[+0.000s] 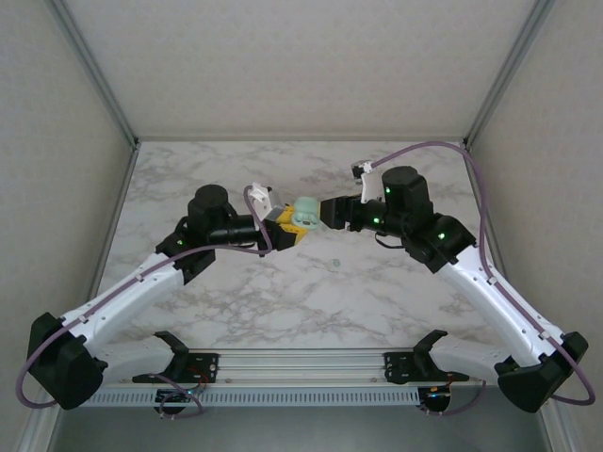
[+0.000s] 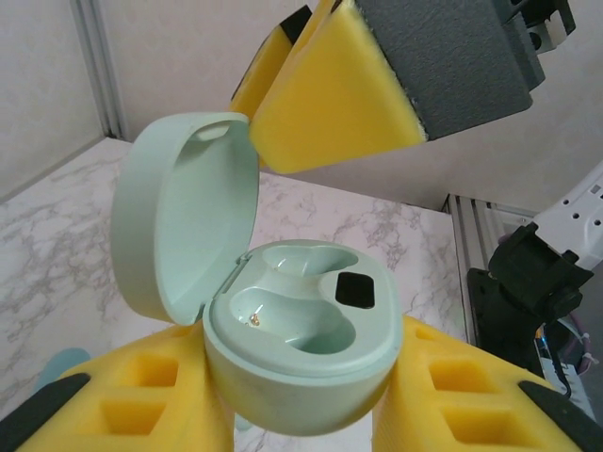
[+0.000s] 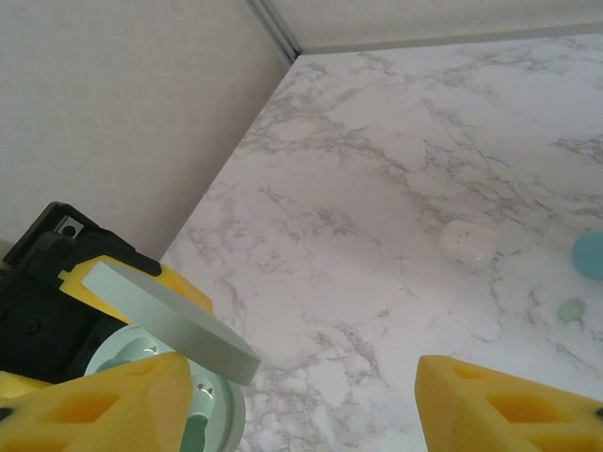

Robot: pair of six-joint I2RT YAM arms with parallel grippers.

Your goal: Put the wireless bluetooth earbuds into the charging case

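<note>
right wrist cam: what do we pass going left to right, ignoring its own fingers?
open charging case (lid edge-on) → whitish oval case lying on the table → small pale-teal earbud on the table

White-veined marble table (image 1: 283,301) enclosed by 3 pale walls (image 1: 301,56).
</note>
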